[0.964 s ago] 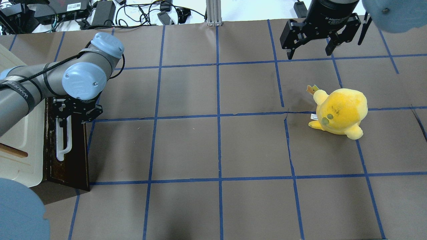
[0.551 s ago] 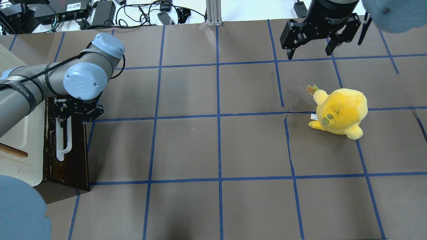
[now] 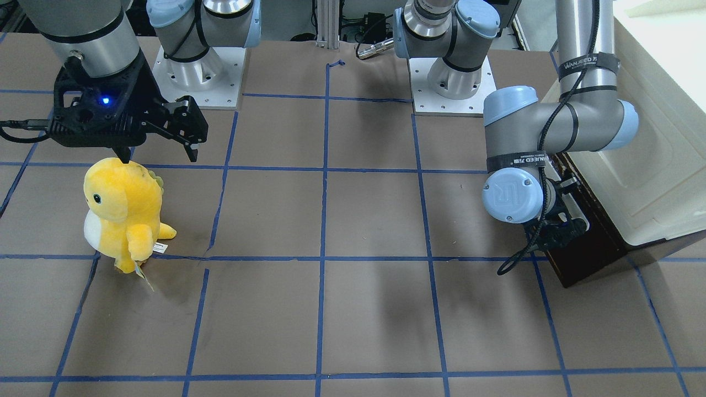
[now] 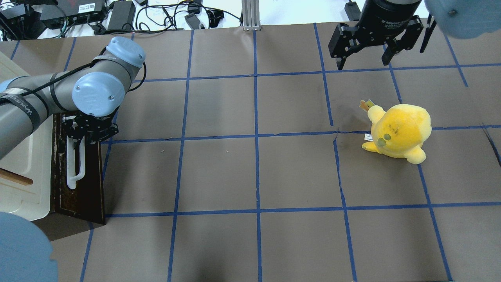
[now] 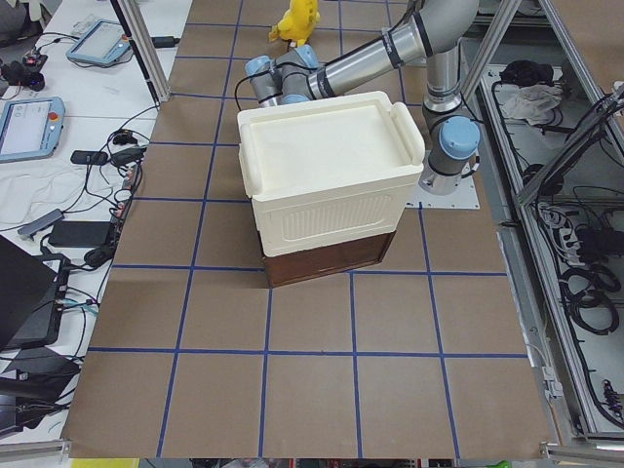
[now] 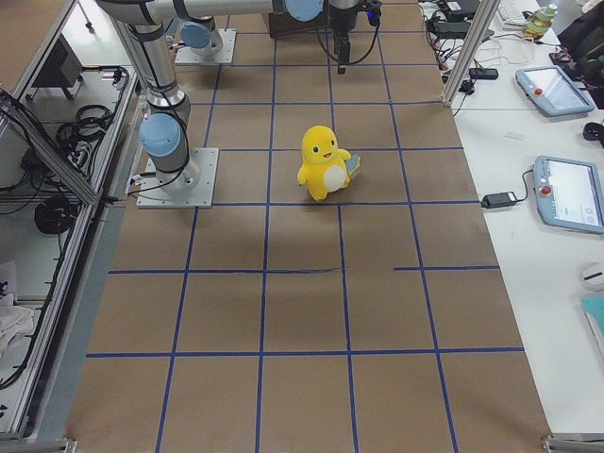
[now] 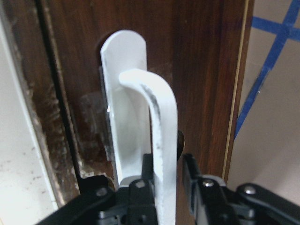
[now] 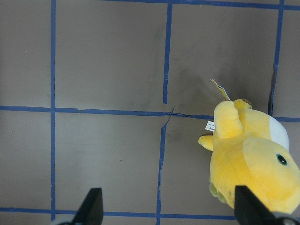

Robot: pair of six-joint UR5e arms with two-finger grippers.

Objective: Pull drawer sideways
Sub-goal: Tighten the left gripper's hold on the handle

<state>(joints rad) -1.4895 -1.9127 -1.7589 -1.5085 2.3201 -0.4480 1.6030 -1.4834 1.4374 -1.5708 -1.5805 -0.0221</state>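
Note:
The drawer's dark brown front panel (image 4: 88, 184) with its long white bar handle (image 4: 73, 172) stands at the table's left, against the cream cabinet (image 4: 23, 172). The pale inner box is hidden. My left gripper (image 4: 74, 138) sits at the handle's far end. In the left wrist view the handle (image 7: 140, 93) runs between its fingers (image 7: 140, 190), which are still closing around the bar. It also shows in the front view (image 3: 560, 229) by the panel (image 3: 584, 259). My right gripper (image 4: 363, 64) hangs open and empty over the far right; the right wrist view shows it too (image 8: 168, 211).
A yellow plush toy (image 4: 399, 131) stands on the right half of the table, near and below the right gripper (image 3: 160, 157). The cabinet body (image 5: 322, 166) fills the left end of the table. Cables and devices lie beyond the far edge (image 4: 117, 15).
My left gripper has closed further around the handle. The drawer has not visibly moved. The right arm and the plush toy have stayed still.

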